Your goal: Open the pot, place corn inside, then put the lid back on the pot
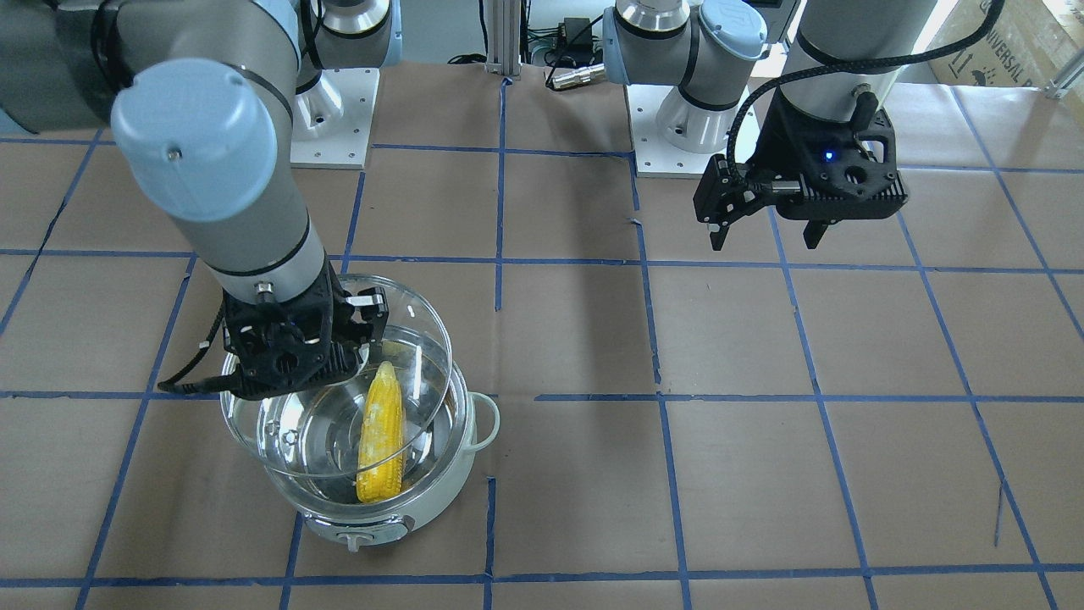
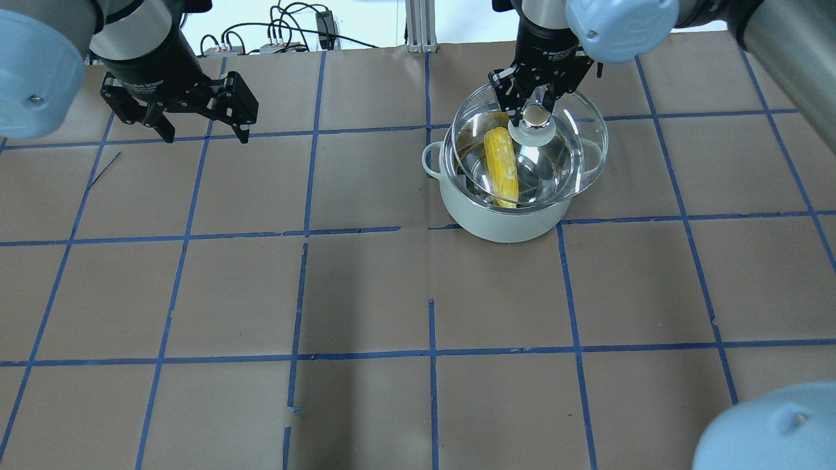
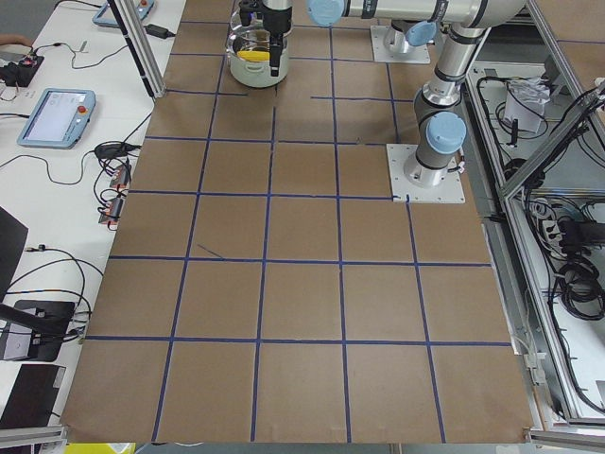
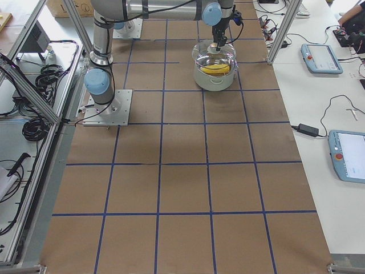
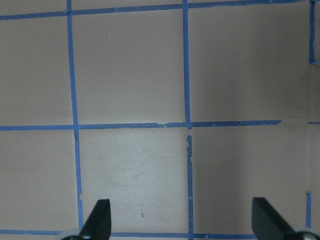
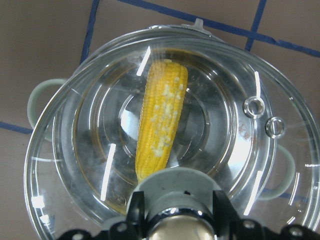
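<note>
The pale mint-white pot (image 2: 496,222) stands on the table to the right of centre in the overhead view. The yellow corn (image 2: 501,166) lies inside it, on the steel bottom. My right gripper (image 2: 535,114) is shut on the beige knob (image 6: 175,185) of the clear glass lid (image 2: 578,140) and holds the lid over the pot's mouth, shifted a little off the rim. I cannot tell if lid and rim touch. The right wrist view shows the corn (image 6: 160,120) through the lid (image 6: 240,150). My left gripper (image 2: 204,134) is open and empty, far left above bare table (image 5: 182,220).
Brown paper with a blue tape grid (image 2: 431,356) covers the table. The arm bases (image 1: 677,127) stand on white plates at the robot's side. Cables and tablets (image 4: 322,57) lie beyond the table's edge. The pot's control knob (image 1: 356,538) faces the operators' side.
</note>
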